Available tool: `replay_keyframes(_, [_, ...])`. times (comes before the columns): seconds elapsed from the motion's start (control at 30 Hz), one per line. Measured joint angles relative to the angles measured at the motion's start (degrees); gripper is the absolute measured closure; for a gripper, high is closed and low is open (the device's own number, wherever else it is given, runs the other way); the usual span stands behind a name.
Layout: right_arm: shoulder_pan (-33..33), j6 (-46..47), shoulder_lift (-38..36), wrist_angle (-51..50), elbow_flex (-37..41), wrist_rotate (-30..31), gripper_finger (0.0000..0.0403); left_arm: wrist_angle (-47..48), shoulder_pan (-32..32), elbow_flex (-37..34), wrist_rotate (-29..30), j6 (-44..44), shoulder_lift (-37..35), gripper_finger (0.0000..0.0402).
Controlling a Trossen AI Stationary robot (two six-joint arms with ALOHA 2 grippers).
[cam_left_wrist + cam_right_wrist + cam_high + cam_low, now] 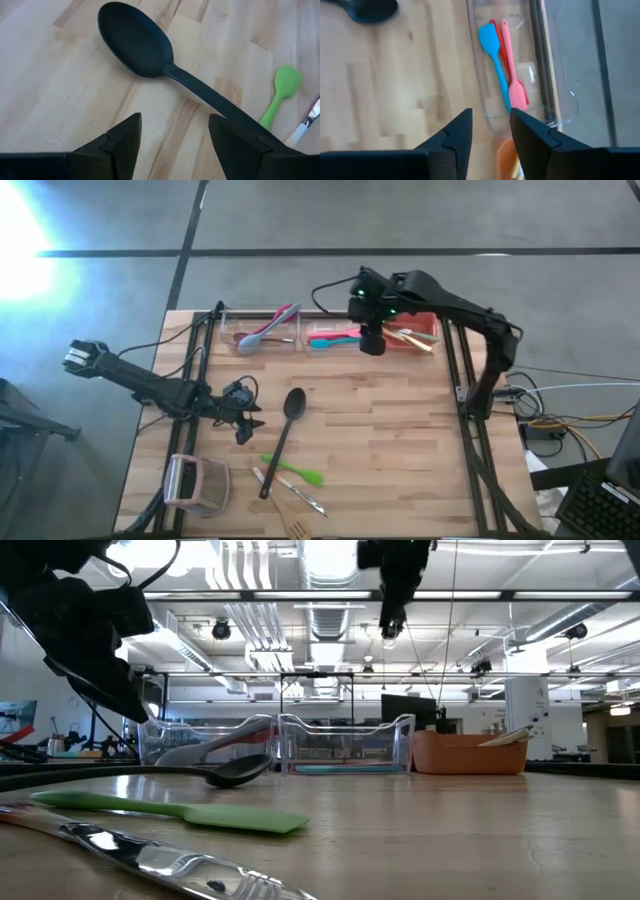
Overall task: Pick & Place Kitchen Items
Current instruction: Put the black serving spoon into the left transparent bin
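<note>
1. Evidently the left pincer (243, 423) is almost still: low over the surface (400, 440), jaws spread wide and empty, beside the black spoon (285, 430).
2. In the left wrist view the spoon's bowl lies ahead of the fingers (120, 142) and its handle runs slantwise past one fingertip, so the pincer is not yet astride it.
3. To take the spoon well, I would shift the pincer until the handle lies between both fingers, crossing it squarely, near the neck where it is slim.
4. Come down until the fingertips almost touch the wood before closing; a flat handle will likely slip from a high grip.
5. Mind the neighbours: the green spatula (297, 471) lies just beside the handle's lower end, with a metal utensil (290, 491) and a wooden one (297, 530) near.
6. The right pincer (372, 340) hangs above the clear middle bin (335, 326), jaws partly open with nothing between them; a teal spatula (493, 55), a pink spatula (512, 75) and a red utensil (501, 47) lie in that bin.
7. Other utensils rest in the left clear bin (262, 312) and the orange bin (420, 330).
</note>
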State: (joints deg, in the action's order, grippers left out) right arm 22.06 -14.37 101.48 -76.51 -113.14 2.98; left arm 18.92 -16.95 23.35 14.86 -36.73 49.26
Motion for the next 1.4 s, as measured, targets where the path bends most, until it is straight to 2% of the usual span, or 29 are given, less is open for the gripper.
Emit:
replay_keyframes(0.2, [-4.1,12.1,-5.9,-3.3,0.0,0.0,0.0302,0.0,0.0,0.0,-0.7,-0.7,0.0,0.0168])
replay_keyframes(0.5, [-12.1,23.6,-11.2,-5.7,1.3,0.1,0.0340,0.0,0.0,0.0,-2.1,-1.5,0.0,0.0168])
replay_keyframes(0.63, [-17.3,29.0,-12.2,-4.9,4.3,0.2,0.0354,0.0,0.0,0.0,-2.7,-1.3,0.0,0.0168])
replay_keyframes(0.8, [-25.5,36.3,-12.3,-0.5,11.2,3.4,0.0369,0.0,0.0,0.0,-7.4,-0.2,0.0,0.0168])
replay_keyframes(0.93, [-31.5,37.6,-12.2,10.5,18.6,4.1,0.0377,0.0,0.0,0.0,-9.3,0.3,0.0,0.0168])
replay_keyframes(1.13, [-38.8,37.2,-11.8,36.2,29.1,4.0,0.0390,0.1,0.0,0.0,-9.5,1.4,0.0,0.0168])
replay_keyframes(1.3, [-42.1,36.9,-10.4,58.3,37.2,4.5,0.0394,0.2,0.0,0.0,-10.7,3.9,0.0,0.0168])
replay_keyframes(1.4, [-43.0,36.8,-6.9,71.3,40.6,4.5,0.0394,1.2,0.0,0.4,-11.9,3.9,0.0,0.0168])
